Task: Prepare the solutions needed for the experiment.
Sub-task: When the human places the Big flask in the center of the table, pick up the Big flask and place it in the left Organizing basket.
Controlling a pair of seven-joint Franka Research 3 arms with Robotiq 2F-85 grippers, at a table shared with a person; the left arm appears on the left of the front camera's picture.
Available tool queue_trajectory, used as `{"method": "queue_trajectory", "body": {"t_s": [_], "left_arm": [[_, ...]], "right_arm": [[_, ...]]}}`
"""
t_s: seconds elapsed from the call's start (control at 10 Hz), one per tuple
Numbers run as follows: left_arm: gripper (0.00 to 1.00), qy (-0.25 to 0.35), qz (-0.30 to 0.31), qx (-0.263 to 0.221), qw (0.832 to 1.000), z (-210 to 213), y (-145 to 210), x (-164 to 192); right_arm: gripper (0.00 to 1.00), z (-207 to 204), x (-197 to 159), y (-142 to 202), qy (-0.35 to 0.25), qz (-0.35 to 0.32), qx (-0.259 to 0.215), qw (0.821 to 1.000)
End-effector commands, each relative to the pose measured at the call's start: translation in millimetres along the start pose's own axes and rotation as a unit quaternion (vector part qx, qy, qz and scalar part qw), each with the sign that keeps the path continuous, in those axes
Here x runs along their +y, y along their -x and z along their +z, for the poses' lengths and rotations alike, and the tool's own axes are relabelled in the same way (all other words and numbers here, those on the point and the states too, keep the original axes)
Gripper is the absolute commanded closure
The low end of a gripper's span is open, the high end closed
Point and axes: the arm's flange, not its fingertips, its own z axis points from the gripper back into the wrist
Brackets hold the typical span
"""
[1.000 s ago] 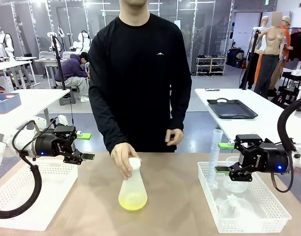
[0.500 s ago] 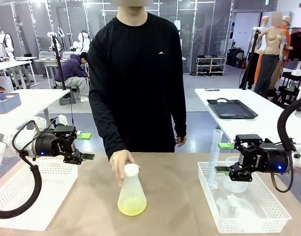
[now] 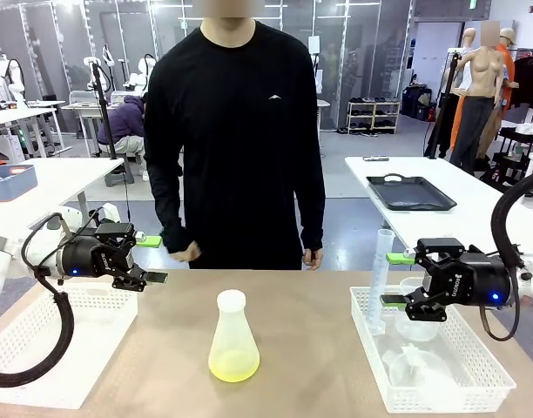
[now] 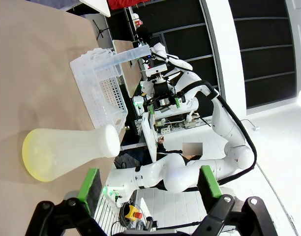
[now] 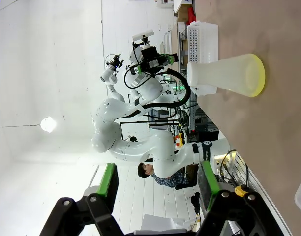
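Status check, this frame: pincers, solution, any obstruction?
Left pincer and right pincer open, empty. Erlenmeyer flask upright mid-table, yellow-green solution at bottom, untouched. Person's hands off the table; nothing blocking.

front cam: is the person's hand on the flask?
No, the flask stands alone on the table; the person's one hand and other hand hang beyond the far edge, apart from it.

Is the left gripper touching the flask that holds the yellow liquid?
Apart. The front view shows the left gripper open by the white basket, with bare table between it and the flask.
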Motion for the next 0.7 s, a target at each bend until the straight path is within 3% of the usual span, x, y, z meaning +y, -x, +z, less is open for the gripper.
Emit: {"method": "queue_trajectory", "body": {"t_s": [0.0,0.1,0.3,0.4,0.5,0.6], "left_arm": [[0.00,0.000,0.000,0.000,1.000,0.0,0.0,0.0],[0.00,-0.022,-0.074,0.026,0.997,0.0,2.7,-4.5],[0.00,-0.009,-0.180,0.021,0.983,-2.2,5.0,-14.3],[0.00,-0.044,-0.256,0.033,0.965,-3.8,6.9,-24.8],[0.00,-0.022,-0.326,0.049,0.944,-4.5,9.2,-36.2],[0.00,-0.057,-0.393,0.060,0.916,-2.3,11.4,-43.3]], "right_arm": [[0.18,-0.8,-0.3,0.6,-0.003,-0.002,-0.004,1.000],[0.18,-0.8,-0.3,0.6,-0.003,-0.002,-0.004,1.000],[0.18,-0.8,-0.3,0.6,-0.003,-0.002,-0.004,1.000],[0.18,-0.8,-0.3,0.6,-0.003,-0.002,-0.004,1.000],[0.18,-0.8,-0.3,0.6,-0.003,-0.002,-0.004,1.000],[0.18,-0.8,-0.3,0.6,-0.003,-0.002,-0.004,1.000]]}}
